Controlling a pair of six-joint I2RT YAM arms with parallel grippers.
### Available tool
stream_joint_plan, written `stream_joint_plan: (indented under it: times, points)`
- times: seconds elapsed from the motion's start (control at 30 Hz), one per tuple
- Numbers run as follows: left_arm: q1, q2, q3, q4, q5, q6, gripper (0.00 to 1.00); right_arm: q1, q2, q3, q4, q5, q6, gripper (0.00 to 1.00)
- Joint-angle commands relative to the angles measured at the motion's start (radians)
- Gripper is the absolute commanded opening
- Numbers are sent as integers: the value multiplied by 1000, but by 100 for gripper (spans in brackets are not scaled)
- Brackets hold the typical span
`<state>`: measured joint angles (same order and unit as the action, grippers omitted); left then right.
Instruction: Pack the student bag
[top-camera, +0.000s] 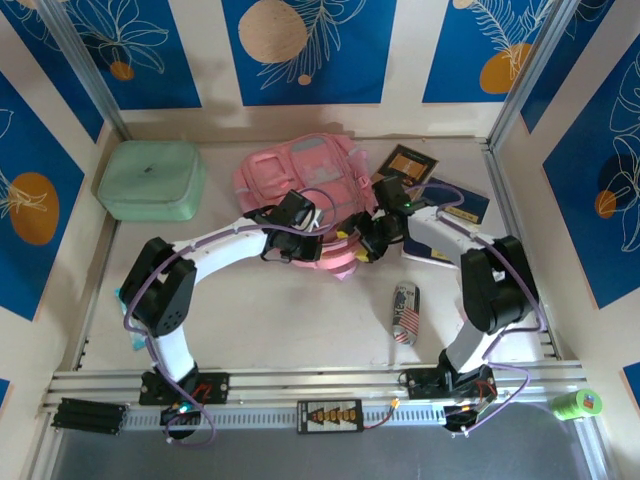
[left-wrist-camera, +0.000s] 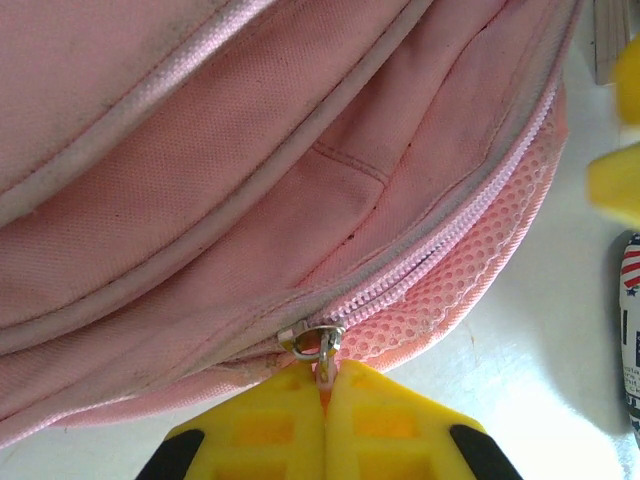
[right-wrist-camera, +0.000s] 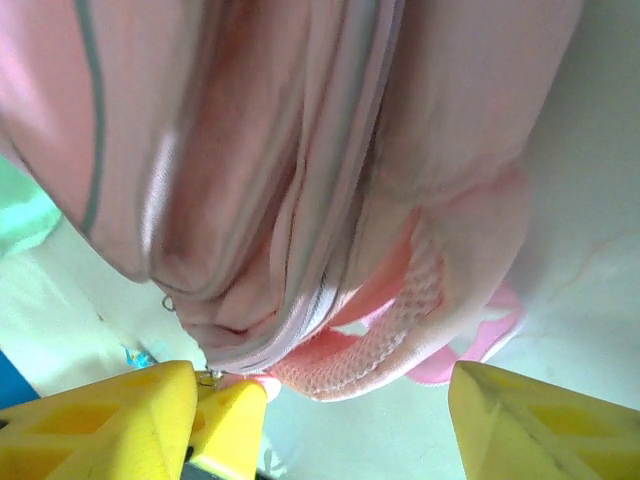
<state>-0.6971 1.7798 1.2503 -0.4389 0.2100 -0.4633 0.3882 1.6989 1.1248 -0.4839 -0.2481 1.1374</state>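
The student bag (top-camera: 298, 170) is a soft pink backpack lying flat at the back middle of the table. My left gripper (left-wrist-camera: 325, 372) is at its near edge, shut on the pull of a pink zipper (left-wrist-camera: 440, 243); the metal slider (left-wrist-camera: 312, 340) sits just above the yellow fingertips. From above, the left gripper (top-camera: 318, 236) and right gripper (top-camera: 362, 246) are close together at the bag's front. The right gripper (right-wrist-camera: 322, 382) is open, fingers (right-wrist-camera: 530, 420) wide apart, with the bag's mesh strap (right-wrist-camera: 395, 325) hanging between them untouched.
A mint green case (top-camera: 151, 180) sits at the back left. Books (top-camera: 408, 163) and a dark blue notebook (top-camera: 458, 202) lie right of the bag. A flag-printed can (top-camera: 405, 312) lies on its side at the front right. A green tape roll (top-camera: 578, 404) rests beyond the rail.
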Motion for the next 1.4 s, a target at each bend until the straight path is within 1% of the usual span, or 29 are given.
stream_joint_plan:
  times: [0.0, 0.17, 0.3, 0.4, 0.57, 0.73, 0.83, 0.97, 1.0, 1.13, 1.2, 1.37]
  points:
    - [-7, -7, 12, -9, 24, -1, 0, 9, 41, 38, -20, -28, 75, 69]
    - [-7, -8, 11, -9, 28, -3, 0, 12, 77, 62, -50, -8, 104, 72]
    - [-8, -5, 14, -10, 31, -2, 0, 15, 92, 80, -21, -26, 110, 74]
    - [-9, -5, 16, -11, 31, -3, 0, 18, 101, 107, -31, -9, 106, 75]
    - [-9, -10, 13, -22, 28, -1, 0, 11, 140, 118, -69, 6, 136, 73]
    - [-12, -11, -5, -34, 21, -11, 0, 14, 180, 118, -68, -3, 149, 66]
    - [-8, -31, -13, -69, -38, -26, 0, 7, 175, 116, -40, 1, 129, 54]
    - [-7, -78, -43, -118, -118, -23, 0, -27, 140, 107, -13, 18, 101, 40]
    - [-4, -87, -48, -130, -135, -22, 0, -35, 130, 106, -16, 26, 94, 39]
    - [11, -123, -77, -170, -203, -14, 0, -48, 94, 107, -22, 49, 67, 30]
    - [29, -137, -93, -177, -223, -8, 0, -51, 79, 101, -26, 62, 62, 27]
    - [81, -162, -120, -187, -253, 25, 0, -59, 49, 77, -19, 76, 59, 26]
